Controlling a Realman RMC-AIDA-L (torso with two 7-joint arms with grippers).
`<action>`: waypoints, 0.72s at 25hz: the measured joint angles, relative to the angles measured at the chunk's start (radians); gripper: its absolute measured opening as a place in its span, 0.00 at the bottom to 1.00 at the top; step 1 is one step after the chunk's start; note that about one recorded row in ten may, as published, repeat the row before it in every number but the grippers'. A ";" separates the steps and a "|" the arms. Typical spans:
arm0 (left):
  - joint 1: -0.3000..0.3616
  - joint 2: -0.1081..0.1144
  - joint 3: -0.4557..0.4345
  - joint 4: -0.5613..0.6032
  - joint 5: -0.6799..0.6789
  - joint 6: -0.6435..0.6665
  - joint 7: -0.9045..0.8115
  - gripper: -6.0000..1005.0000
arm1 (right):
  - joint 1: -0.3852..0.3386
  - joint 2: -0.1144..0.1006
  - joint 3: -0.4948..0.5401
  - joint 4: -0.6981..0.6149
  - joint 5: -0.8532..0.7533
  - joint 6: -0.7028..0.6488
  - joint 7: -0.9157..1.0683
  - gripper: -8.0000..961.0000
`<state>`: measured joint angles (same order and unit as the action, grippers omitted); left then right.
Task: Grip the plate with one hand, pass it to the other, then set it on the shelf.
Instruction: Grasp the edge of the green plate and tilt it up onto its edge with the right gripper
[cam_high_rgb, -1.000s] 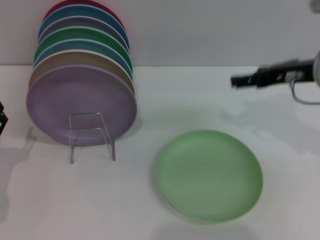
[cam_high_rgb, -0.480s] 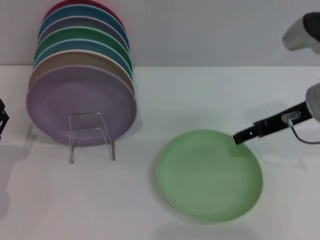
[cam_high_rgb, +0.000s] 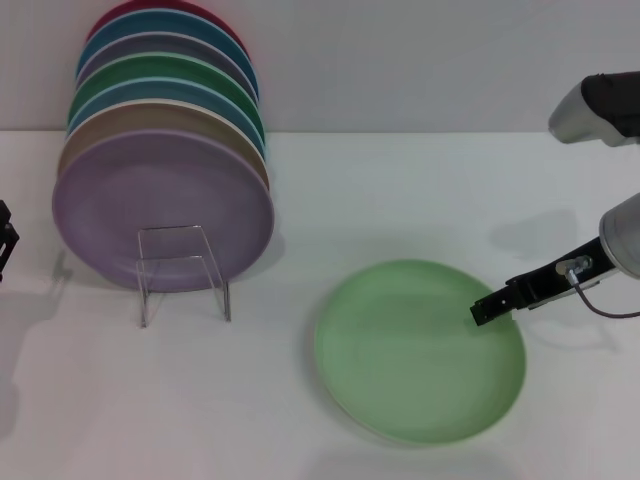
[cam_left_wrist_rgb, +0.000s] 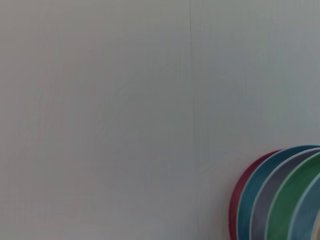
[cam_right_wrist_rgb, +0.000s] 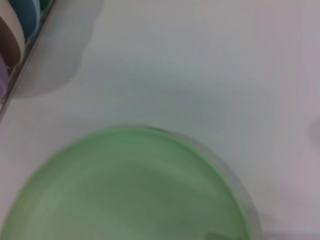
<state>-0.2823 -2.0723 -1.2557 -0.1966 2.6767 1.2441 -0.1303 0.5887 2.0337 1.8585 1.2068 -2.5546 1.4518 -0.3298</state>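
The light mint-green plate (cam_high_rgb: 420, 350) lies flat on the white table, right of the middle. It fills the lower part of the right wrist view (cam_right_wrist_rgb: 125, 195). My right gripper (cam_high_rgb: 484, 311) reaches in from the right on a slim black wrist, with its tip low over the plate's right rim. The wire shelf (cam_high_rgb: 184, 270) stands at the left, its bent front support in front of a lilac-purple plate (cam_high_rgb: 160, 205). My left gripper (cam_high_rgb: 5, 240) shows only as a black sliver at the far left edge.
Several coloured plates (cam_high_rgb: 165, 90) lean on edge in a row behind the lilac one; their rims show in the left wrist view (cam_left_wrist_rgb: 280, 200) and in the right wrist view (cam_right_wrist_rgb: 20, 20). A grey wall (cam_high_rgb: 400, 60) backs the table.
My right gripper has swung down and toward me, from above the table behind the plate to just over the plate's right rim. The plate and the left arm have not moved.
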 joint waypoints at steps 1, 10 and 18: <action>0.000 0.000 0.001 0.000 0.000 0.000 0.000 0.79 | 0.003 0.002 -0.001 -0.014 -0.003 -0.003 -0.003 0.85; 0.001 -0.002 0.004 0.000 0.000 -0.008 0.000 0.78 | 0.023 0.003 -0.001 -0.084 -0.004 -0.034 -0.011 0.84; 0.005 -0.001 0.005 0.000 0.000 -0.008 0.000 0.78 | 0.034 0.003 -0.001 -0.111 -0.004 -0.050 -0.012 0.84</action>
<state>-0.2768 -2.0732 -1.2511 -0.1963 2.6768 1.2361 -0.1303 0.6231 2.0370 1.8576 1.0955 -2.5588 1.4019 -0.3413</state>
